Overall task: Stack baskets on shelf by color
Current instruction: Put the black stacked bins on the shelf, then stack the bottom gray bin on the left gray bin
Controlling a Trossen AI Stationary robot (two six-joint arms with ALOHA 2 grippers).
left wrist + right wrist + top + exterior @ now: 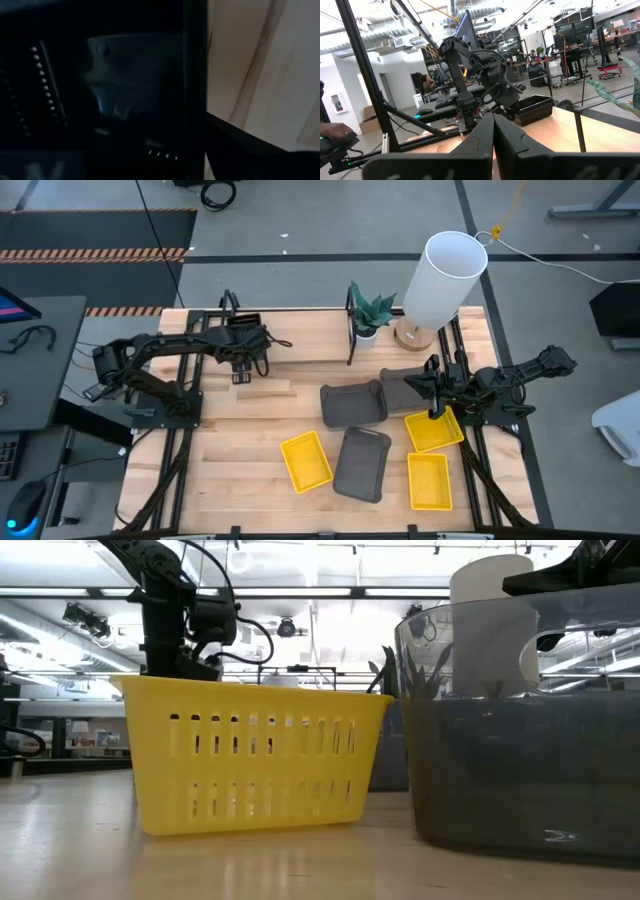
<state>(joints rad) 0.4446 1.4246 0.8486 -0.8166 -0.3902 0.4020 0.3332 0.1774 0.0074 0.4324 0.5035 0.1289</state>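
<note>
Black perforated plastic is what the left gripper [244, 362] hovers over: the black basket [534, 109] sits on the shelf [305, 340] at about 11 o'clock on the table, hard by the shelf's left end loop. The left wrist view is filled with dark basket wall, too close and dim to read, but those fingers stand about half open and are still opening.

The right gripper [437, 408] waits at 3 o'clock, fingers pressed together with nothing between them, high above a grey basket that lies beside a yellow one [433, 432]. Two more yellow baskets lie at 6 o'clock [306, 460] and 5 o'clock [430, 481]. Three grey baskets [352, 404] are spread between centre and 4 o'clock, all off the shelf, so most of the sorting looks undone.

Risks, as I judge them:
- If the left arm lifts away with a finger hooked in the perforations, the black basket could drag off the shelf edge.
- A retreat that swings wide could knock the end loop.
- The right fingers, closed as they are, would only push the grey basket into its neighbour unless they spread before descending.
</note>
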